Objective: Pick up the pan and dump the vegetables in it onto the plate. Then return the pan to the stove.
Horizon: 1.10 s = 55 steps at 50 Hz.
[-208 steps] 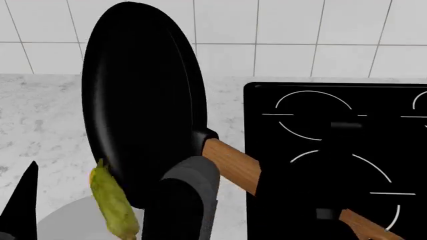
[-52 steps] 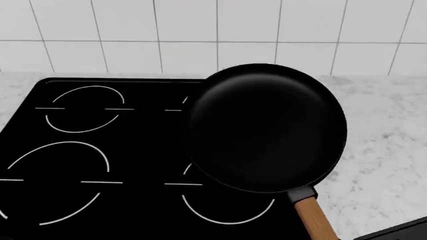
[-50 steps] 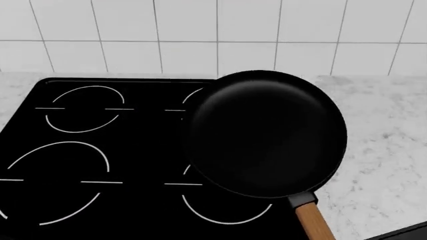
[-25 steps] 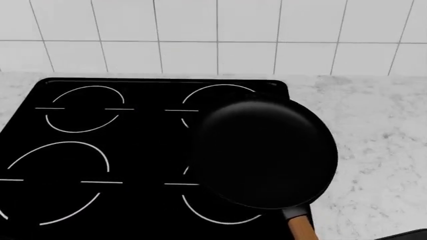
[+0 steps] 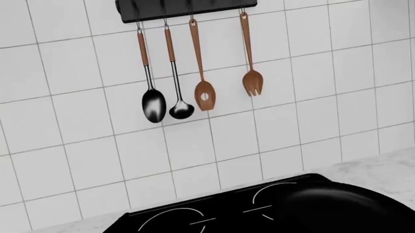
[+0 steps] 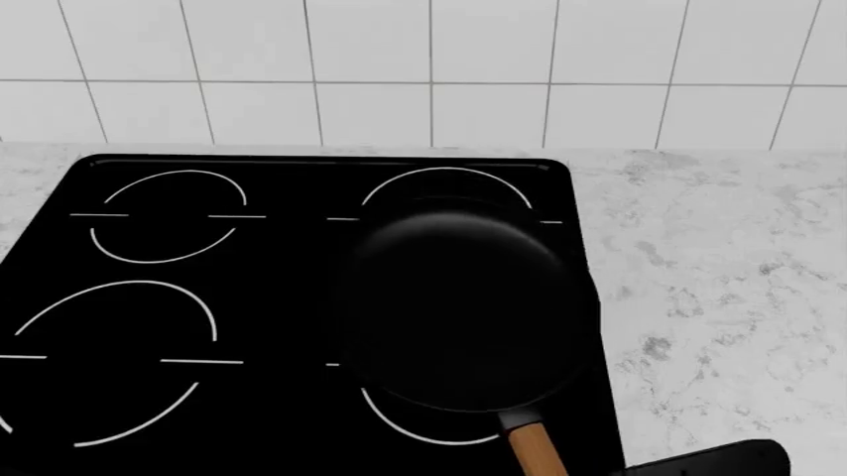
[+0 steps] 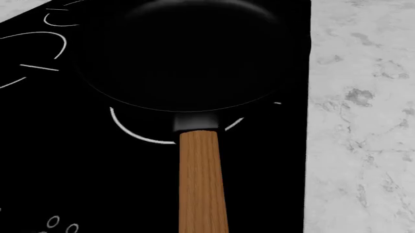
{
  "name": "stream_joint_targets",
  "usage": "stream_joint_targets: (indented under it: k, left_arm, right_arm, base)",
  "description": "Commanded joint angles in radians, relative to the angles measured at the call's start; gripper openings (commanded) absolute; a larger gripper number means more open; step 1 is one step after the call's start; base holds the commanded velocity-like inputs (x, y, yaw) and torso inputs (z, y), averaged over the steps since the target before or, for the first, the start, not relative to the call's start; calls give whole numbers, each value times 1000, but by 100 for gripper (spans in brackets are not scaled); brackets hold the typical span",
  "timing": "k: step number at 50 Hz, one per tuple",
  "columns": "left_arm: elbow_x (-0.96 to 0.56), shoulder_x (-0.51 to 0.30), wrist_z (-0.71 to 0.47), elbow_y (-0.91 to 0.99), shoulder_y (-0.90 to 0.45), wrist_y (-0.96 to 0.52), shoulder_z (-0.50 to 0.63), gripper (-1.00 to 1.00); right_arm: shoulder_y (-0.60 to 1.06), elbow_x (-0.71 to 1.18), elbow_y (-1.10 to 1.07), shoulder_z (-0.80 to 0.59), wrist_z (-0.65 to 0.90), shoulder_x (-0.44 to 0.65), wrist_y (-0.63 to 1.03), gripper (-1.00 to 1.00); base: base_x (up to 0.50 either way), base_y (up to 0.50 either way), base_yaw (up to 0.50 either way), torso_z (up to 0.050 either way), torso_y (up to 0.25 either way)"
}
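Observation:
The black pan sits low over the front right burner of the stove, its wooden handle pointing toward me. In the right wrist view the pan is empty and the handle runs straight out of the frame's edge, where my right gripper holds it; the fingers themselves do not show. I cannot tell whether the pan touches the glass. A dark piece of my right arm shows beside the handle. The left wrist view catches the pan's rim on the stove. My left gripper, the vegetables and the plate are out of view.
Grey marble counter lies right of the stove, with a white tiled wall behind. A black rack on the wall carries a spoon, a ladle and two wooden utensils. Small white marks sit at the stove's front.
The pan, earlier tipped over the plate with the corn sliding out, has come level over the stove. In the last second it dropped and shifted left toward the front right burner.

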Motion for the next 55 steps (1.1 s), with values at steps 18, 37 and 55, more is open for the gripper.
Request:
stream_joint_targets:
  k: [18,37,55]
  left_arm:
    - [-47,3,-18,-11,-65,-20,-25,100]
    - [-194,5,-78,10,-318,-89,9,100]
    - [-172,-84,-131,8,-361,37,152,100]
  right_arm:
    - [21,-85,192,49,-152,-165,-33,-100]
    - [75,26,143,44,-106,-124,87,100]
    - [176,119,-38,122,-7,5,139,100]
  base:
    - [5,1,3,0,0]
    - [2,3,6,0,0]
    - [0,1,1,0,0]
